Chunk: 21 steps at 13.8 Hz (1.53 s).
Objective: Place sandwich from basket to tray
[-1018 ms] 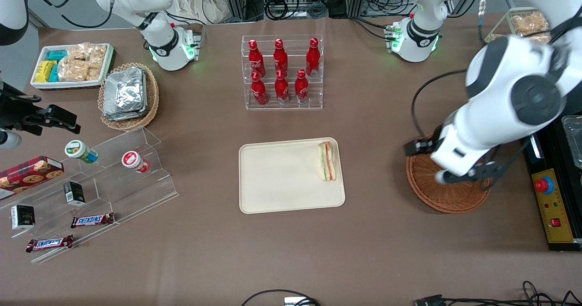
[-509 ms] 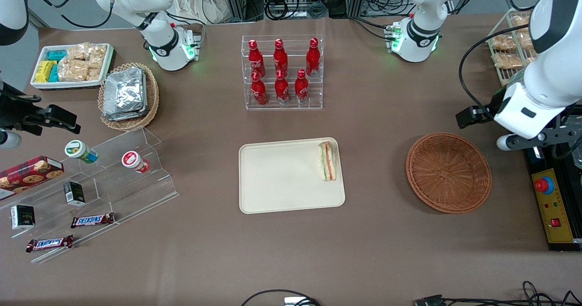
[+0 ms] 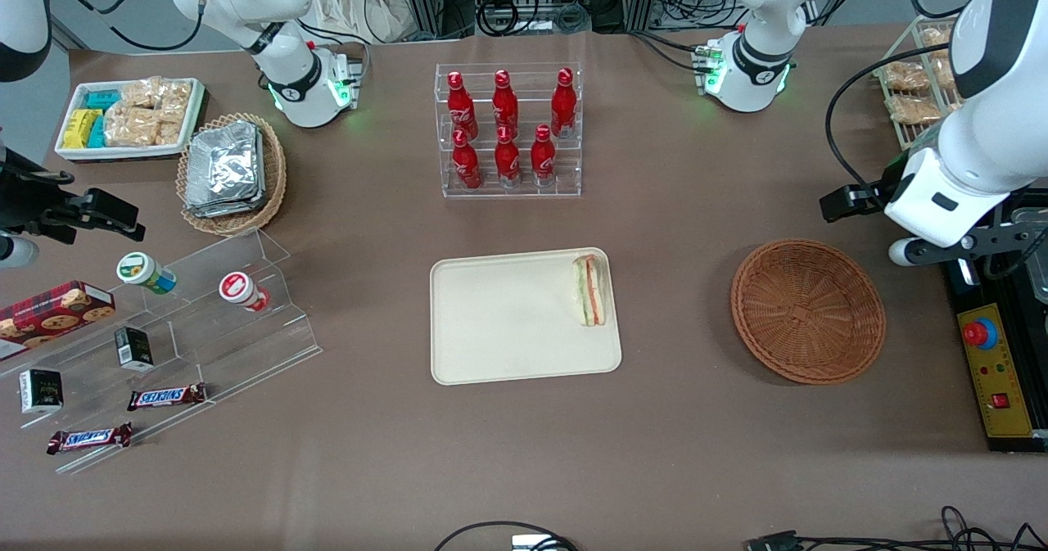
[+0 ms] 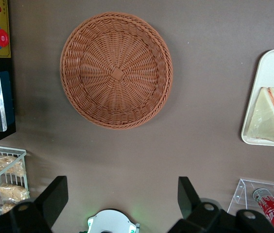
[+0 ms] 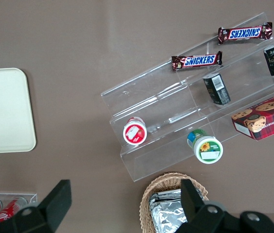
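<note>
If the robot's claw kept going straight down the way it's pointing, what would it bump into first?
Probably just the bare brown table. The open claw points down at cloth beside the basket, with nothing between, though its height is hard to judge.

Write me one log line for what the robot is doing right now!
sandwich: on tray, at the edge nearest basket | basket: empty | gripper: open, holding nothing, raised toward the working arm's end of the table

Sandwich (image 3: 590,290) on tray (image 3: 508,338), at upper right corner of it in front view. Tray mid-frame; basket (image 3: 807,311) right of it, apart. Bottle rack (image 3: 509,129) above tray. Gripper (image 3: 941,250) at right edge, fingers spread, beside basket's upper right.
</note>
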Tool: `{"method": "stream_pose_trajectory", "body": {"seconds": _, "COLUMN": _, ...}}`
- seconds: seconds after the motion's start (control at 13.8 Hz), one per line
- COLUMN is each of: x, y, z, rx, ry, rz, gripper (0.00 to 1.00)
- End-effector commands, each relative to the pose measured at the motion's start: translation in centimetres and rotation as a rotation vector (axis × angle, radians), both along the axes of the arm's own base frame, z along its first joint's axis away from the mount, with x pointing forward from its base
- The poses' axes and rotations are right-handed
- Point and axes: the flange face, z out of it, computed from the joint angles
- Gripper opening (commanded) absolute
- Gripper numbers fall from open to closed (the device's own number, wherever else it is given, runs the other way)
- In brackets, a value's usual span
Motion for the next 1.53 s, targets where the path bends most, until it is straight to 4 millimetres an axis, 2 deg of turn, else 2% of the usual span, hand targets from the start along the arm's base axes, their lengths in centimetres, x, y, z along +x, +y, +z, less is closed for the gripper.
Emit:
{"method": "stream_pose_trajectory", "body": {"seconds": 0.0, "x": -0.7, "y": 0.1, "z": 0.5, "rx": -0.009, "ry": 0.006, "rz": -0.035, "gripper": 1.00}}
{"method": "stream_pose_trajectory", "body": {"seconds": 0.15, "x": -1.2, "y": -0.6, "z": 1.0, "rx": -0.008, "ry": 0.000, "rz": -0.052, "gripper": 1.00}}
{"method": "stream_pose_trajectory", "body": {"seconds": 0.36, "x": -1.5, "y": 0.0, "z": 1.3, "rx": 0.008, "ry": -0.005, "rz": -0.061, "gripper": 1.00}}
{"method": "stream_pose_trajectory", "body": {"seconds": 0.51, "x": -1.8, "y": 1.1, "z": 1.5, "rx": -0.027, "ry": -0.006, "rz": -0.072, "gripper": 1.00}}
{"method": "stream_pose_trajectory", "body": {"seconds": 0.65, "x": -3.0, "y": 2.7, "z": 1.0, "rx": -0.051, "ry": -0.027, "rz": -0.081, "gripper": 1.00}}
{"method": "stream_pose_trajectory", "body": {"seconds": 0.8, "x": -4.0, "y": 3.1, "z": 0.7, "rx": -0.058, "ry": -0.050, "rz": -0.104, "gripper": 1.00}}
{"method": "stream_pose_trajectory", "body": {"seconds": 1.45, "x": -3.0, "y": 3.4, "z": 0.2, "rx": -0.061, "ry": -0.046, "rz": -0.096, "gripper": 1.00}}
